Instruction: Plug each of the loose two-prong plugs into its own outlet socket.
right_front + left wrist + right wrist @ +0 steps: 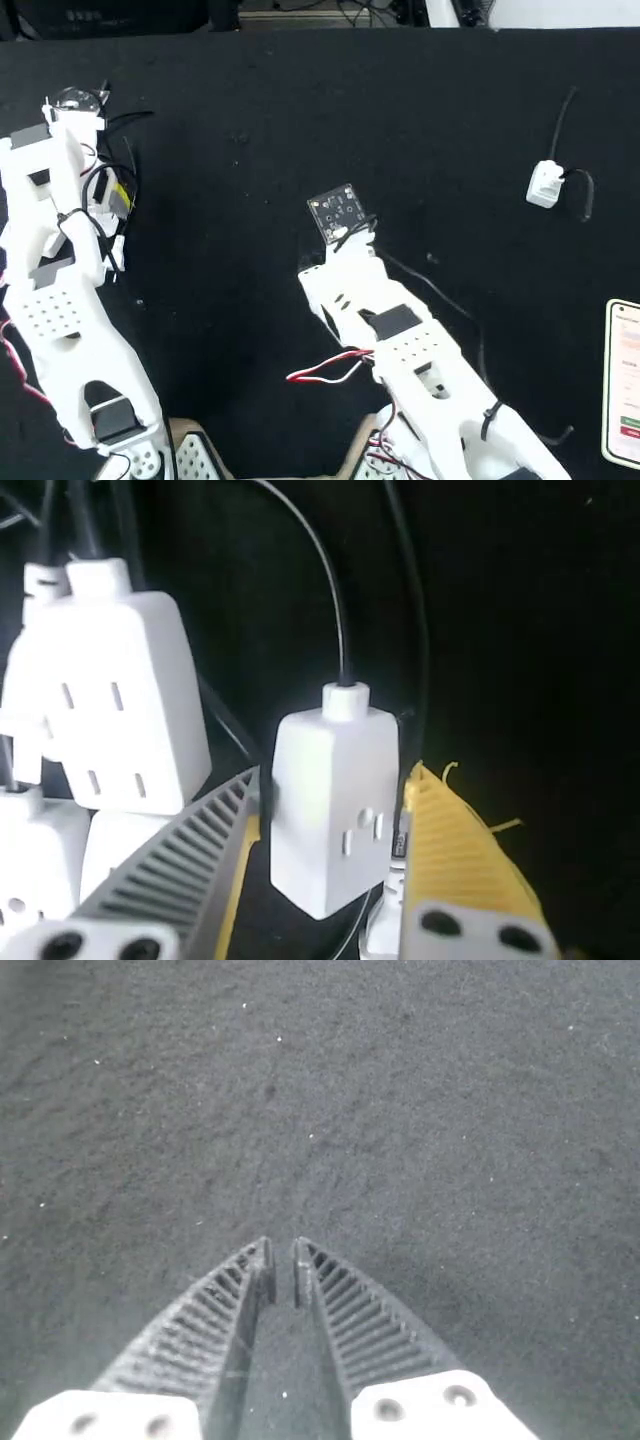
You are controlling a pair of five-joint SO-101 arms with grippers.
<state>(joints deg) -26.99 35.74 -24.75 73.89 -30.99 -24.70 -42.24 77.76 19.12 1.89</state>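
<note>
A white plug block (333,805) on a thin black cable sits between the grey and yellow fingers of my left gripper (330,880), which is shut on its sides. Beside it stands a white outlet block (115,710) with pairs of slots, and more white blocks lie below that. In the high view my left gripper (112,205) is at the table's far left among black cables. Another white plug (545,183) with a black cable lies at the far right. My right gripper (281,1270) is shut on nothing over bare black cloth, near the table's middle (345,235).
The table (250,110) is covered in black cloth. A phone (622,380) lies at the right edge. Red and white wires (325,368) run beside the right arm, and a black cable (450,300) trails across the cloth toward it.
</note>
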